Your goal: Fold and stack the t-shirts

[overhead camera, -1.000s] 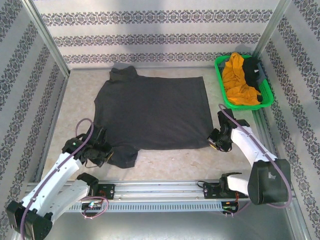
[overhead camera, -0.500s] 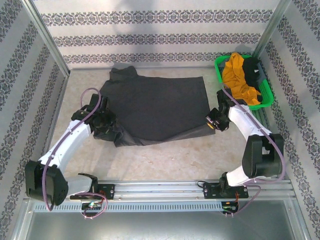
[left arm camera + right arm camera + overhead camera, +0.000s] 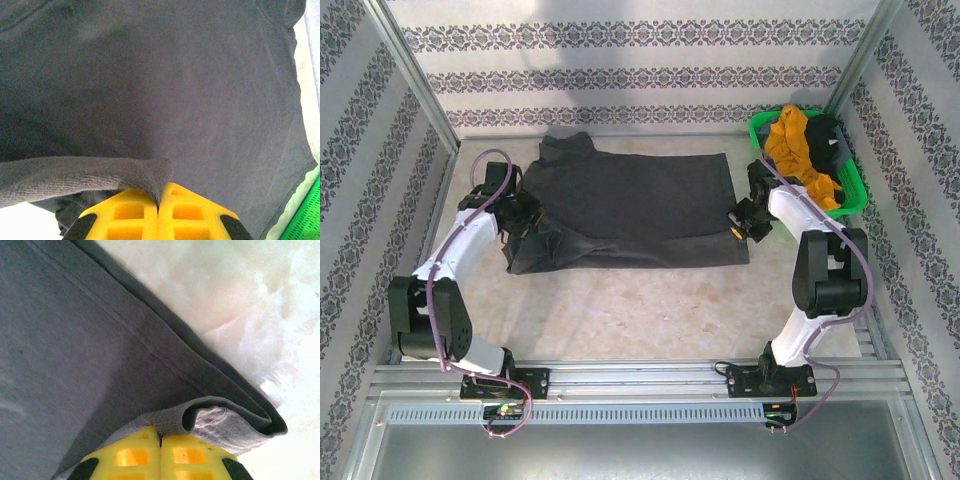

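1. The grey shirt (image 3: 630, 200) lies on the tabletop (image 3: 640, 310). Its long axis runs left to right, with the neck end toward our left arm and the hem toward our right.
2. Its near side is doubled over. The lifted flap spans the gap between our two pincers, and the uncovered far part lies flat straight beyond them, toward the back wall.
3. The left pincer (image 3: 525, 225) sits at the shirt's left end and the right pincer (image 3: 742, 222) at its right end, roughly level with each other across the cloth. Each arm is nearer its own corner, so neither has to cross.
4. In the left wrist view, the left pincer (image 3: 158, 200) has its fingers pressed together on a rolled lip of grey cloth, and the flat shirt spreads ahead of it.
5. In the right wrist view, the right pincer (image 3: 160, 440) is likewise clamped on a hemmed corner that curls over its tips, with bare tabletop off to one side.
6. We judge that the flap wants carrying toward the far edge with both ends level, so that the crease runs parallel to the long axis. If one end leads, the fold will likely skew.
7. The orange shirt (image 3: 790, 150) and black shirt (image 3: 825, 130) sit heaped in the basket (image 3: 756, 128) at the far right. They are just beyond our right arm and well apart from the left.
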{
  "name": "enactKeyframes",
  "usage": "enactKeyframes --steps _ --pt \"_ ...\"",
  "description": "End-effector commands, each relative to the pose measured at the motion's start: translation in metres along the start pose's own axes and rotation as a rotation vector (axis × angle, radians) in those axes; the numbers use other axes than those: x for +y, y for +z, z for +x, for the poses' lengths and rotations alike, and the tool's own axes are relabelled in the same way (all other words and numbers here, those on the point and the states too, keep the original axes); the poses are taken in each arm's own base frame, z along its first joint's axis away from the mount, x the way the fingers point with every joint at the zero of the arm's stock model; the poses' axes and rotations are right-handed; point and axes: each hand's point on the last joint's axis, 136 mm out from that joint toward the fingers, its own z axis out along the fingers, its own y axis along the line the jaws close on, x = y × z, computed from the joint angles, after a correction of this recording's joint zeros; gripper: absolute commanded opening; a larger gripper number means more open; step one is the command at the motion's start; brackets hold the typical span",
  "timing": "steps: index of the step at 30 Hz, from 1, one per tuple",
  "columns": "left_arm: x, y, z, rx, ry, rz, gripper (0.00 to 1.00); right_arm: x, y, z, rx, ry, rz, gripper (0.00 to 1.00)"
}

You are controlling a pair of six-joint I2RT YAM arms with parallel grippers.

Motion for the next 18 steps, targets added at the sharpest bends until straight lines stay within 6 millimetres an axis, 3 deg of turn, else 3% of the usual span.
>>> enactKeyframes --steps 1,18 --pt "-0.013 0.001 -0.02 -0.03 0.043 0.043 0.0 0.0 0.0 -0.015 -0.032 0.04 0.028 0.0" --pt "-0.017 0.037 -0.056 -0.029 0.086 -0.014 0.0 0.028 0.012 -0.04 -0.044 0.027 0.016 0.0"
